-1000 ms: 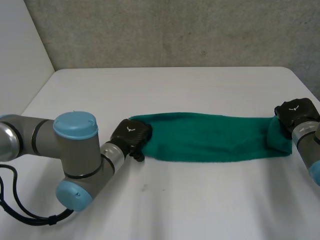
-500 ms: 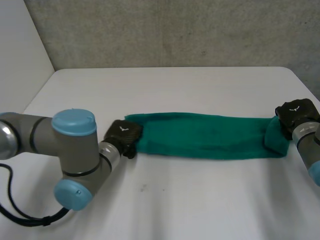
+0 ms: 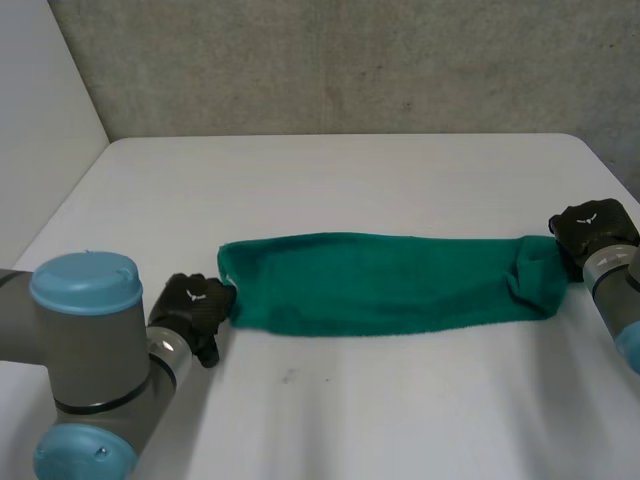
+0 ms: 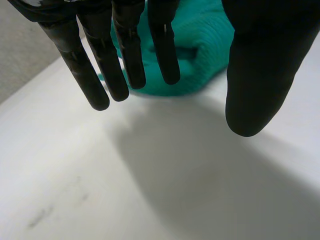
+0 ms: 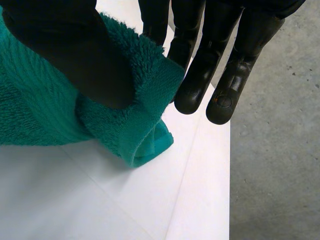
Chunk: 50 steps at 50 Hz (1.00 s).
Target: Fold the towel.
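The green towel (image 3: pixel 380 285) lies on the white bench (image 3: pixel 350 180) as 1 long, narrow band stretched between the 2 hands. The left hand (image 3: pixel 192 308) sits just beside the end of the band nearest it, off the cloth. In the left wrist view its fingers (image 4: pixel 125 55) hang straight and spread, well apart from the thumb (image 4: pixel 260 65), with nothing between them. The towel's rounded end lies just beyond the fingertips, and I cannot tell whether they touch the cloth.

The right hand (image 3: pixel 592 228) is at the band's other end. In the right wrist view its thumb (image 5: pixel 75 55) presses onto the top of the bunched pile, while its fingers (image 5: pixel 200 75) stand against the far side of the same fold. The towel's end is thus clamped between thumb and fingers. That end is crumpled at the hand, with a doubled lip of cloth drooping below the thumb toward the bare bench. Away from the right hand, the rest of the band lies flat.
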Tool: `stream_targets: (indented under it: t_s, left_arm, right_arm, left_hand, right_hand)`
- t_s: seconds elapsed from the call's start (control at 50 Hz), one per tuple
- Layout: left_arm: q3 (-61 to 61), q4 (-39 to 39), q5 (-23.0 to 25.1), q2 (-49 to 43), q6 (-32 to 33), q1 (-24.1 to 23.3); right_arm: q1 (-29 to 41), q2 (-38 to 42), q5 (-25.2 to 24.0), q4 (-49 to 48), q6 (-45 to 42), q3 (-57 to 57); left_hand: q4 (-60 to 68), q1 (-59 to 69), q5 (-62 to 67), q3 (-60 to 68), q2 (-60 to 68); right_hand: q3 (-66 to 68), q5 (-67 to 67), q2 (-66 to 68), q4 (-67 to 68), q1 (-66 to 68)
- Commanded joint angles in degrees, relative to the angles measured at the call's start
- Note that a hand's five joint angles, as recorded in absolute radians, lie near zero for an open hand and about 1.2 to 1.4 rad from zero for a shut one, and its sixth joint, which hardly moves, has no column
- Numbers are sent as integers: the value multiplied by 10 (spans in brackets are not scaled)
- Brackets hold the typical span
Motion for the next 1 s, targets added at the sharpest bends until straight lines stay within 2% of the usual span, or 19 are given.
stream_targets:
  t_s: [0.02, 0.14, 0.22, 0.38, 0.84, 0.92, 1.0]
  left_arm:
    - [21, 23, 10, 23, -4, 16]
    - [56, 29, 49, 6, -2, 17]
    - [110, 24, 83, -44, -5, 19]
    - [186, -26, 87, -113, -6, 41]
    - [199, -26, 88, -163, -1, 44]
    - [199, -26, 86, -163, -1, 44]
    - [198, -26, 81, -160, -1, 44]
  right_arm:
    - [1, 0, 0, 1, 0, 0]
    - [1, 0, 0, 1, 0, 1]
    - [1, 0, 0, 1, 0, 1]
    - [1, 0, -1, 1, 0, 2]
    - [2, 1, 0, 0, -1, 4]
    - [2, 1, -1, -1, -2, 4]
    - [2, 1, 0, -1, -2, 4]
  left_hand:
    - [33, 24, 35, 28, 32]
    - [45, 36, 47, 39, 44]
    - [85, 76, 87, 80, 84]
    - [161, 152, 163, 155, 160]
    - [198, 189, 200, 192, 197]
    - [289, 280, 290, 283, 288]
    - [462, 453, 464, 456, 461]
  right_hand:
    - [122, 132, 123, 118, 249]
    - [122, 132, 123, 118, 249]
    - [122, 132, 123, 118, 249]
    - [122, 132, 123, 118, 249]
    - [122, 132, 123, 118, 249]
    - [122, 132, 123, 118, 249]
    - [122, 132, 123, 118, 249]
